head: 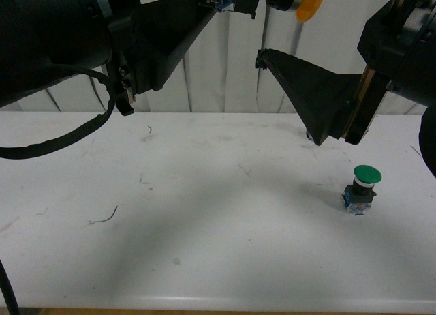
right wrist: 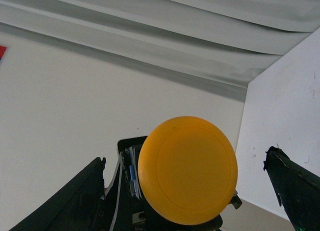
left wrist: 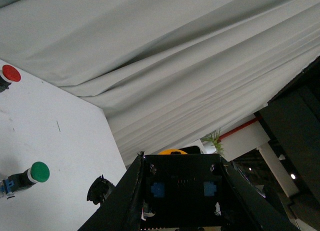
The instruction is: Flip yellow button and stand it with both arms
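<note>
- While the yellow button (head: pixel 310 5) hangs at the top edge of the front view, right of centre, we see it well above the white table (head: pixel 204 260), its cap turned toward the right side of the frame.
- We find the left gripper (left wrist: pixel 181 163) clenched on the button's blue-black block. In the left wrist view the underside of the block sits between the two black fingers at bottom centre, with a sliver of yellow cap above it.
- We see the right gripper (right wrist: pixel 185 158) spread wide. In the right wrist view the cap fills the lower centre, and the fingers stand at lower left and lower right, both clear of it.
- In the front view, one right finger (head: pixel 306 90) reaches in from the right, below the button.
- A green button (head: pixel 364 185) stands upright on the table at lower right of the front view.
- A red button (left wrist: pixel 10 73) shows at the left edge of the left wrist view, on the table.
- We see a pale curtain (head: pixel 225 69) behind the table.
</note>
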`<action>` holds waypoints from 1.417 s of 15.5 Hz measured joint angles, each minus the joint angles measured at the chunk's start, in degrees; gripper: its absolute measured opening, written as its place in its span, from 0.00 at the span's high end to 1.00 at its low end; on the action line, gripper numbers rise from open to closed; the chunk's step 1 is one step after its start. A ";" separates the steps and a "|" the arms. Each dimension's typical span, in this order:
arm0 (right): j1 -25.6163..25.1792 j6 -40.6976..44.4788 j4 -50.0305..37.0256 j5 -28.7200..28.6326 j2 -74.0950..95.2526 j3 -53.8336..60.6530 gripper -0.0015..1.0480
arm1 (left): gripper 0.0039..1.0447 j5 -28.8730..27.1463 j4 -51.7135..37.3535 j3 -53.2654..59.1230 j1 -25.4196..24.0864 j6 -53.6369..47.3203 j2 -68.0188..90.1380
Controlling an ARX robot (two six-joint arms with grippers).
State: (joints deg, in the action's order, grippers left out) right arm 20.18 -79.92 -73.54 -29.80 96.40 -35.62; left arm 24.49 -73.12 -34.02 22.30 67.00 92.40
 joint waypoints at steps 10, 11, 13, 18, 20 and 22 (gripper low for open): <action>-0.48 -0.04 -0.07 1.05 1.53 -2.16 0.42 | 0.66 0.20 -0.37 0.39 -0.39 0.02 -0.15; -0.31 -0.02 -0.07 1.27 1.53 -2.16 0.54 | 0.66 0.20 -0.37 0.50 -0.44 0.02 -0.15; -0.31 -0.09 -0.20 1.29 1.53 -2.27 0.65 | 0.66 0.26 -0.39 0.61 -0.48 0.09 -0.15; -0.31 -0.09 -0.20 1.31 1.53 -2.29 0.65 | 0.66 0.48 -0.39 0.66 -0.74 0.09 -0.15; -0.33 -0.09 -0.22 1.33 1.77 -2.29 0.65 | 0.66 0.57 -0.39 0.85 -0.83 0.11 -0.15; -0.31 -0.02 -0.20 1.38 1.81 -2.29 0.65 | 0.66 0.68 -0.39 0.98 -1.16 0.28 -0.15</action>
State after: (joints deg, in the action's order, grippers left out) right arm 19.88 -79.94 -73.73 -28.42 98.21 -37.91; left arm 25.17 -73.52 -33.04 21.15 67.29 92.25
